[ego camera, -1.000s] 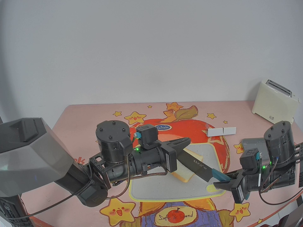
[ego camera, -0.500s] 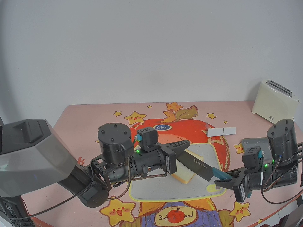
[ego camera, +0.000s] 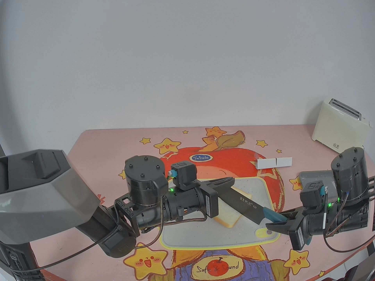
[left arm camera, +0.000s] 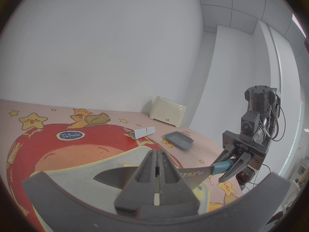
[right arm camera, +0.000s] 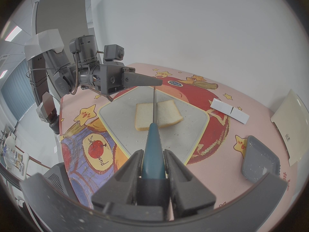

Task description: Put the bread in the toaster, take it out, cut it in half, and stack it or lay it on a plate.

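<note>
Teal-handled knife point(right arm camera: 153, 134), pinched by right end effector point(right arm camera: 153, 155), spans the bread point(right arm camera: 168, 113); left end effector point(left arm camera: 157, 155) pressed together.

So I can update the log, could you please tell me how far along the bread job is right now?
Done: the bread lies flat on the cutting board, away from the toaster. In hand: the right gripper holds the knife by its handle, blade across the slice's middle; the shut left gripper hovers by the blade's tip. Left: no separate halves show, and the grey plate is empty.
</note>
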Robot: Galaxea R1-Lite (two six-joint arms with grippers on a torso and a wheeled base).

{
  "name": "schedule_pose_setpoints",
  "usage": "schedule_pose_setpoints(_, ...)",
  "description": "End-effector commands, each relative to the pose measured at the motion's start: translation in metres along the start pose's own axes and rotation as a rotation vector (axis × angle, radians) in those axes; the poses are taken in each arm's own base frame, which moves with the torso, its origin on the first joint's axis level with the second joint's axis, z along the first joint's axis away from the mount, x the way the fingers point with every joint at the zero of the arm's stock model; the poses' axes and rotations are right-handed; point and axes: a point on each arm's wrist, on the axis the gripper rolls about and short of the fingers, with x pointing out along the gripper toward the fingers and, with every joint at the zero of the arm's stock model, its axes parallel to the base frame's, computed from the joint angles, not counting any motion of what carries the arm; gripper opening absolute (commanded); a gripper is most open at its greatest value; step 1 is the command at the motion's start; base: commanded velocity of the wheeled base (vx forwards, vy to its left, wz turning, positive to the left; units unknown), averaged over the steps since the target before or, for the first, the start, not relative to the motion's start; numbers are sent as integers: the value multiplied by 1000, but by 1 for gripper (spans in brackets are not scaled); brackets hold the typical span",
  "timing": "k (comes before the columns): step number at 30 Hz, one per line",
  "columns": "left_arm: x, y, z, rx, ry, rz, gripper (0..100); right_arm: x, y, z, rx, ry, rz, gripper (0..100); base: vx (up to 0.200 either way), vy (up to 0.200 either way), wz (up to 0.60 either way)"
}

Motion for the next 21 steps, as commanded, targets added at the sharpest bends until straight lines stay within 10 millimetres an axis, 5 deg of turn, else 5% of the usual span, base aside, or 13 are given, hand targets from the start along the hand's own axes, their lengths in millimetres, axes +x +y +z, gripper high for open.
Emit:
schedule_pose_setpoints(1, 0, 0, -1, -1, 1, 0, 0, 1, 0, -1, -1, 7, 1, 0, 0, 0, 0)
schedule_pose_setpoints(21, 0, -1, 0, 2, 0, -4, 0, 2, 2, -4, -7, 21, 6, 0, 0, 0, 0)
